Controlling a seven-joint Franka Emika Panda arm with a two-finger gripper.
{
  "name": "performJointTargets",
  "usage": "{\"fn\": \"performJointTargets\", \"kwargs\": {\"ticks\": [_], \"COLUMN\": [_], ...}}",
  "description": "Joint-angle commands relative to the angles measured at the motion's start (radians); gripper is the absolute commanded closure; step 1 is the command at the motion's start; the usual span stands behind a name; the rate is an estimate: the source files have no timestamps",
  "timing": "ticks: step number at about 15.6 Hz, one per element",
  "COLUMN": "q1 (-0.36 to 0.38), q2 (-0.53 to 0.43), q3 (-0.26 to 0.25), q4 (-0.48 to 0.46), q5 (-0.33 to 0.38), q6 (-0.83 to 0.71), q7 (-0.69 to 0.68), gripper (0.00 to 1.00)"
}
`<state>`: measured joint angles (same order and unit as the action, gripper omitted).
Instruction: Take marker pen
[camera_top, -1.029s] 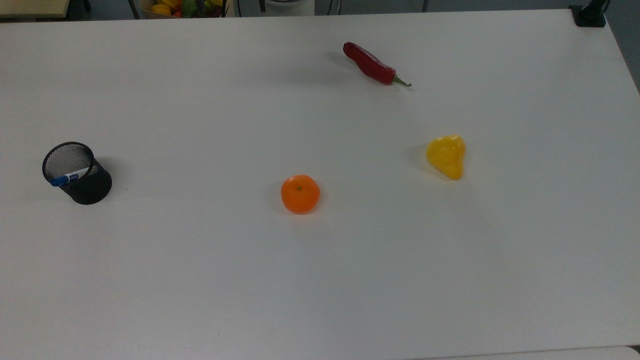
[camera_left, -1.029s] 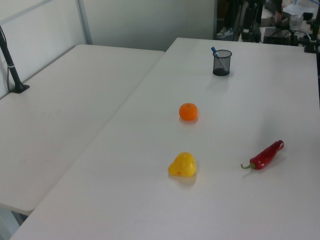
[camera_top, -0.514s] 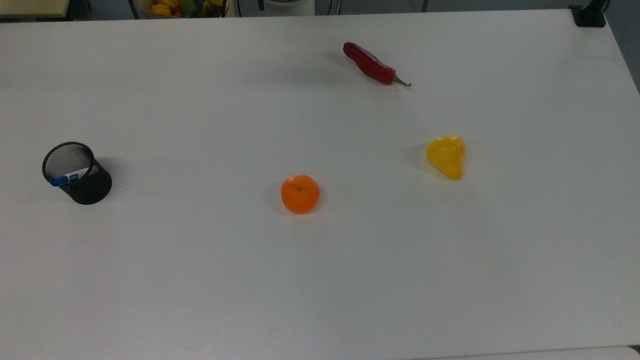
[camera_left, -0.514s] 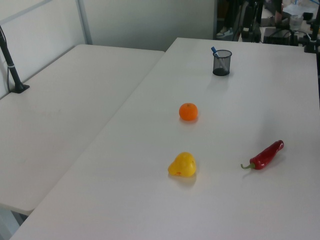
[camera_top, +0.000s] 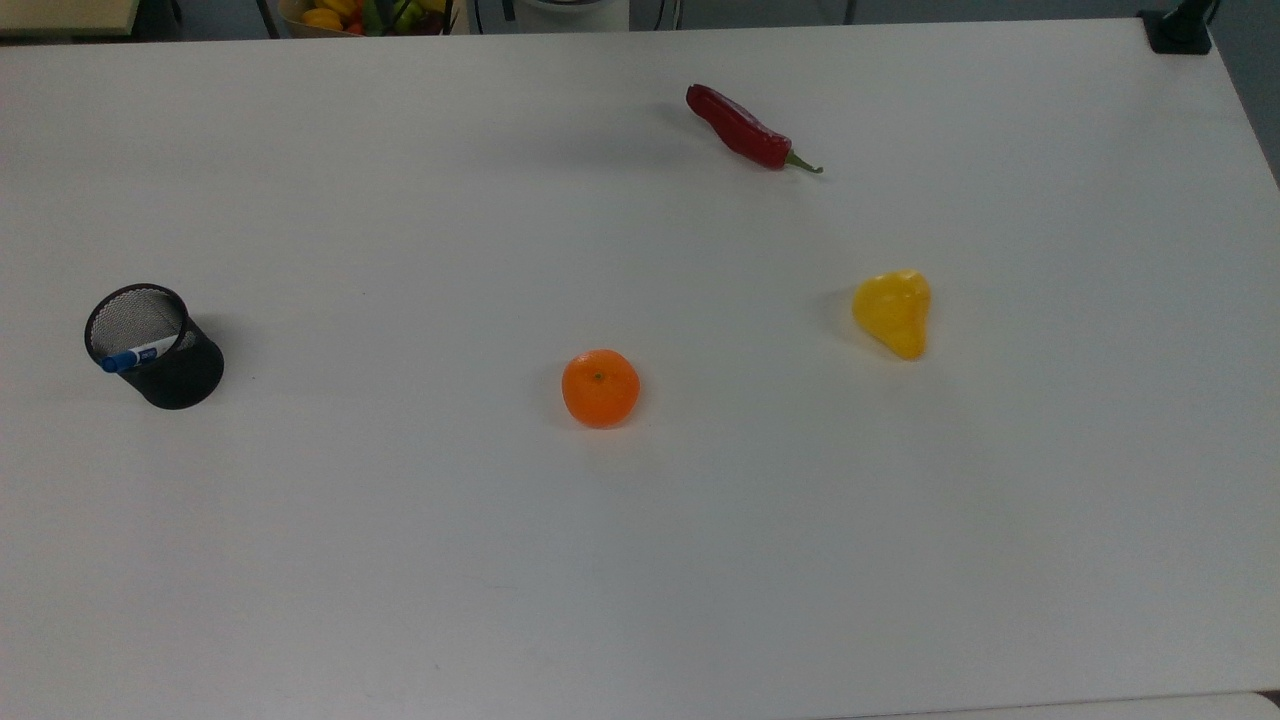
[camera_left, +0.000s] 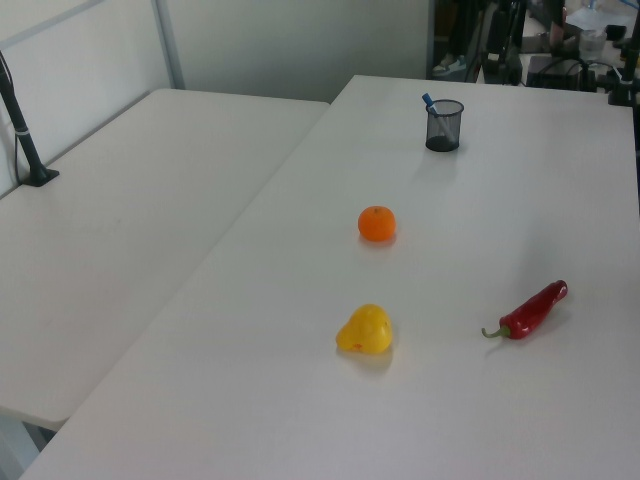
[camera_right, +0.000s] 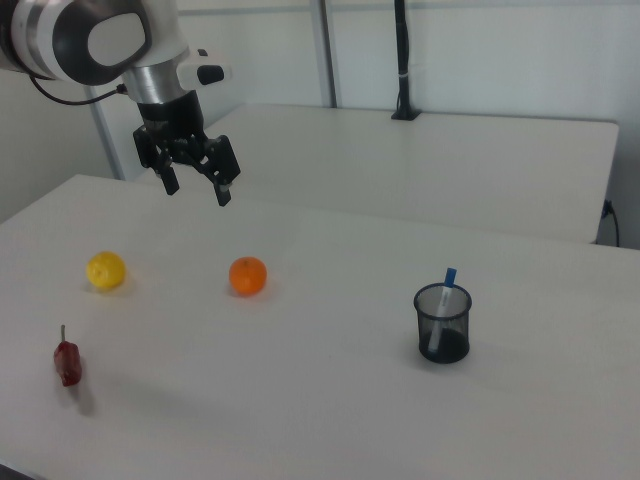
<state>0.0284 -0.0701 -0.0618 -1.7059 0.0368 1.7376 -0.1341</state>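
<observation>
Blue-capped marker pen (camera_right: 445, 300) stood in mesh cup (camera_right: 442, 325) on counter (camera_top: 400, 550); tool (camera_right: 197, 190) hung high, fingers apart, empty.

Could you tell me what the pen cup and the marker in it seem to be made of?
The pen cup looks like black wire mesh, likely metal with a matte finish: light shows through its wall. The marker looks like smooth plastic, with a white barrel and a blue cap, leaning against the cup's rim.
</observation>
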Motion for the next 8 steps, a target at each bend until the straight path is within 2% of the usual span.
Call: {"fn": "performJointTargets", "kwargs": {"ticks": [1, 8], "q1": [-0.016, -0.117], "q2": [0.001, 0.09], "q3": [-0.007, -0.019], "q4": [-0.001, -0.003], "q5": [-0.005, -0.006], "q6": [0.093, 0.44], "q7": [-0.013, -0.013], "gripper": [0.0, 0.0]}}
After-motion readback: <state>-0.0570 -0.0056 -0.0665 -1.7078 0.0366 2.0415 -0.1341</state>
